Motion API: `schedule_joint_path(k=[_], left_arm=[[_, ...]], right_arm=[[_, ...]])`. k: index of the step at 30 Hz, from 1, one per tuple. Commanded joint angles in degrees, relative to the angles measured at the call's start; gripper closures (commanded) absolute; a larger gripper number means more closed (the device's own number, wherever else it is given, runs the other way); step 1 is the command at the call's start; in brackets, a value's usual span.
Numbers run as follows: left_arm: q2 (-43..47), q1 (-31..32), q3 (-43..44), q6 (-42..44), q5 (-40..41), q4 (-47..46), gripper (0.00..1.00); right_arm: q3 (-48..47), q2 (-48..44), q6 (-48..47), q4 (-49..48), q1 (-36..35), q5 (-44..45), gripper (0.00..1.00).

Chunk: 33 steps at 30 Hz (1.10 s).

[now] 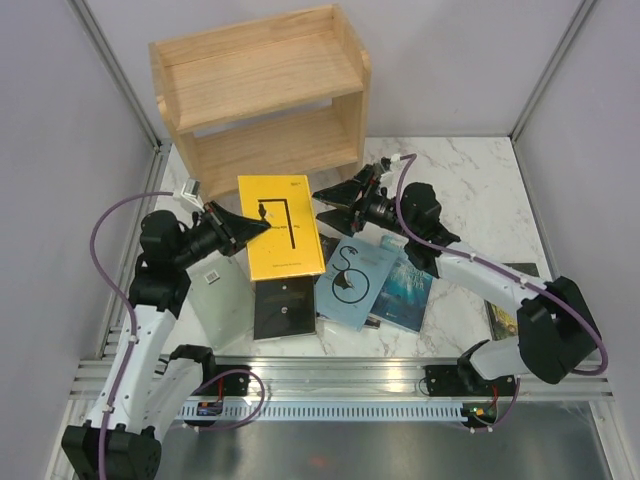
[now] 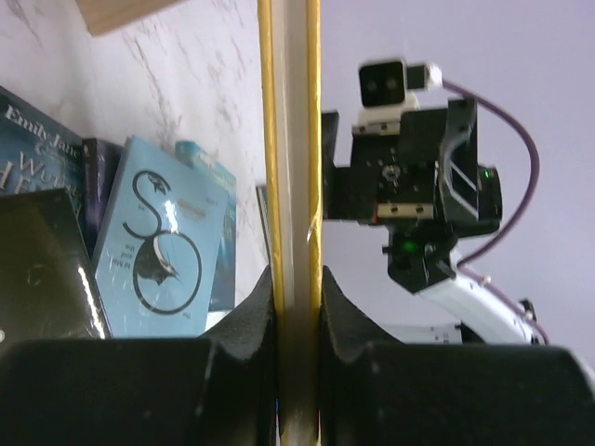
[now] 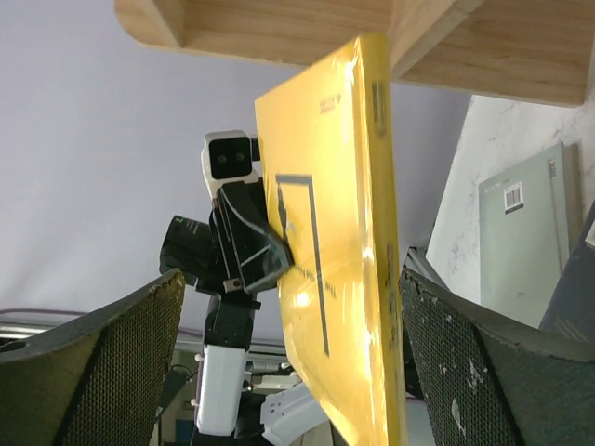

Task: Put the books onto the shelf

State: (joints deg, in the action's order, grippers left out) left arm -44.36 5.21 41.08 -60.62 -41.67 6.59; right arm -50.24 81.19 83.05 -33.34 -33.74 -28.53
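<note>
Left gripper (image 1: 250, 228) clamped shut on one edge of the thin yellow paperback (image 1: 285, 235); right gripper (image 1: 338, 193) spread wide around the opposite edge, not gripping.
The yellow book is held off the white marble table (image 1: 480, 190), just in front of the two-tier light wooden shelf (image 1: 260, 95), with the other paperbacks (image 1: 355, 280) lying flat beneath. Pinched on one side only, it will probably sag or swing. The right gripper should close on the book's free edge first. Then the left should let go and the right should stand the book upright, line it up with a tier opening, slide it in slowly and release once it rests on the board.
</note>
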Motion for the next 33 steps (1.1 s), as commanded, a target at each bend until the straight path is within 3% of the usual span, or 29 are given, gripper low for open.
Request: schedule_joint_path(k=[1, 8, 18, 27, 33], left_arm=[[0.7, -0.1, 7.0, 0.3, 7.1, 0.6, 0.98], [-0.7, -0.1, 7.0, -5.9, 9.0, -5.3, 0.98], [0.3, -0.1, 6.5, -12.1, 11.3, -10.2, 0.98], [1.3, 0.1, 3.3, -16.1, 14.9, -12.1, 0.98], [0.2, 1.8, 2.9, -17.5, 16.6, -15.1, 0.98]], right_arm=[[0.6, -5.7, -2.0, 3.0, -0.5, -0.5, 0.02], [3.8, -11.1, -6.0, 12.1, -6.2, 4.5, 0.02], [8.1, -16.4, -6.7, 17.3, -6.9, 7.8, 0.05], [4.5, -14.5, -1.3, 11.5, -9.7, 10.8, 0.09], [0.4, -10.7, 0.4, 10.9, -12.4, 14.5, 0.30]])
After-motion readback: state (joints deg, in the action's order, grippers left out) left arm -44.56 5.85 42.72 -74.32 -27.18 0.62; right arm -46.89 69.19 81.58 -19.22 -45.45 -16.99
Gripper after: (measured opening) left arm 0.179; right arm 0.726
